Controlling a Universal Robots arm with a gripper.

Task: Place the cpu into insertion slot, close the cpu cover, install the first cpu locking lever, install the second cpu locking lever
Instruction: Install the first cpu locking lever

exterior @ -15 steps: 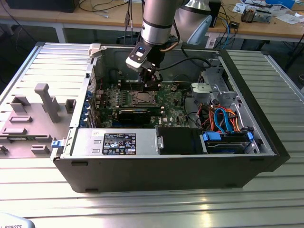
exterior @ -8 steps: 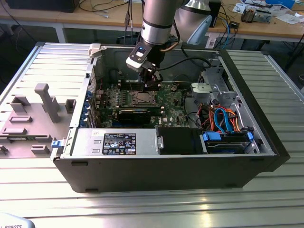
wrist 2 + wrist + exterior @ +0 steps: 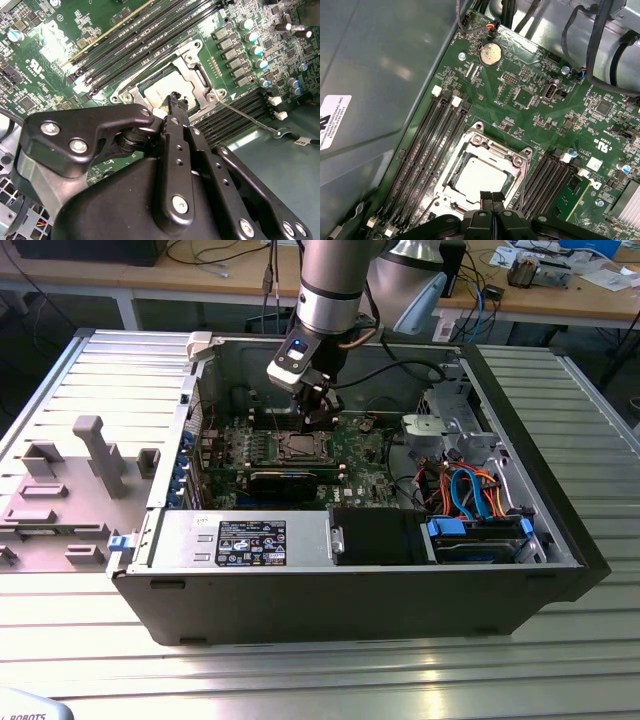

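I see the open computer case (image 3: 350, 605) with my arm (image 3: 328, 295) pointing down into it, wrist tilted, the gripper (image 3: 492, 196) pinched closed on nothing just above one edge of the insertion slot (image 3: 454, 175), where the cpu cover (image 3: 521, 161) lies flat around the seated cpu (image 3: 480, 176).

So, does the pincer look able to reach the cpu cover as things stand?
Probably yes: the pincer, shut, hangs just above the cpu cover, with nothing in between that I can see.
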